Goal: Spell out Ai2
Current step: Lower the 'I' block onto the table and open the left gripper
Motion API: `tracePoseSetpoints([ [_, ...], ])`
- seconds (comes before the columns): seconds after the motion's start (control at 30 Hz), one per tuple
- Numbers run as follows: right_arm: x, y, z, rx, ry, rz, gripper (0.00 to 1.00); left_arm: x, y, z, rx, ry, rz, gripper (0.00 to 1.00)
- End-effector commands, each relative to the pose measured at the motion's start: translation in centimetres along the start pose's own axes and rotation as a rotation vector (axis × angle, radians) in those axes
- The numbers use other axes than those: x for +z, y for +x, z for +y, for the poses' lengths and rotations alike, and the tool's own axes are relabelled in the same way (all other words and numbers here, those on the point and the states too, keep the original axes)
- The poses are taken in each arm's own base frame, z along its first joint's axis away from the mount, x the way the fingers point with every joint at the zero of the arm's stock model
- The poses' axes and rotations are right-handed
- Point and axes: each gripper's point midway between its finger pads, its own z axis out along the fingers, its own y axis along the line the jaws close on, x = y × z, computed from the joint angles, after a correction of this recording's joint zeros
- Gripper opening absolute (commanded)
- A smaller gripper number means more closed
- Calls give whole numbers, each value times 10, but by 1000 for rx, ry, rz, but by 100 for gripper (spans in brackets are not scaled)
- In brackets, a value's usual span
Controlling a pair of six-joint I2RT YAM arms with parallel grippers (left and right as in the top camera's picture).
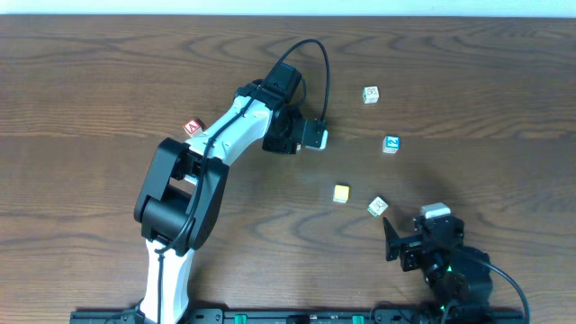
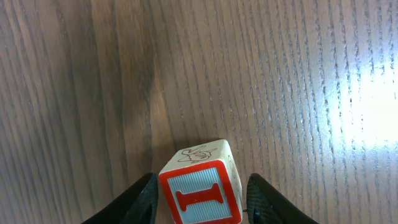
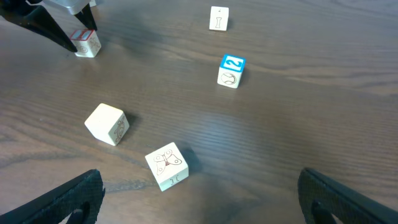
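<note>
The red-framed I block (image 2: 200,193) sits on the table between the fingers of my left gripper (image 2: 200,202). The left finger is against it and a thin gap shows at the right finger, so the gripper is open around it. The I block also shows in the right wrist view (image 3: 87,42), under the left fingers. In the overhead view the left gripper (image 1: 290,142) hides it. The red A block (image 1: 191,128) lies left of the left arm. The blue 2 block (image 1: 391,143) (image 3: 231,70) lies at mid right. My right gripper (image 1: 393,238) (image 3: 199,205) is open and empty near the front edge.
A white picture block (image 1: 371,94) (image 3: 219,18) lies just behind the blue 2 block. A yellow-cream block (image 1: 341,193) (image 3: 107,124) and a butterfly block (image 1: 377,206) (image 3: 166,165) lie just ahead of the right gripper. The left arm (image 1: 225,135) crosses the table's left centre.
</note>
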Motion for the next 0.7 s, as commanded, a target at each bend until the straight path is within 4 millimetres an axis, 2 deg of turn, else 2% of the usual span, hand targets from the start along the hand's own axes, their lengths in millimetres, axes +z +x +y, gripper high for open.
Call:
tracePoseSetpoints([
  [0.0, 2, 5, 0, 7, -1, 9, 99, 3, 0, 4, 1, -2, -1, 48],
  [0.23, 2, 5, 0, 7, -1, 9, 99, 3, 1, 5, 1, -4, 4, 49],
  [0.33, 2, 5, 0, 7, -1, 9, 99, 1, 5, 8, -2, -16, 28, 54],
  [0.47, 2, 5, 0, 7, -1, 9, 99, -9, 2, 15, -19, -46, 39, 67],
  [0.5, 2, 5, 0, 7, -1, 9, 99, -12, 0, 15, -16, -52, 37, 75],
  [0.57, 2, 5, 0, 7, -1, 9, 99, -21, -2, 17, -14, -64, 34, 98],
  [0.67, 2, 5, 0, 7, -1, 9, 99, -38, -4, 20, -44, -90, 44, 95],
])
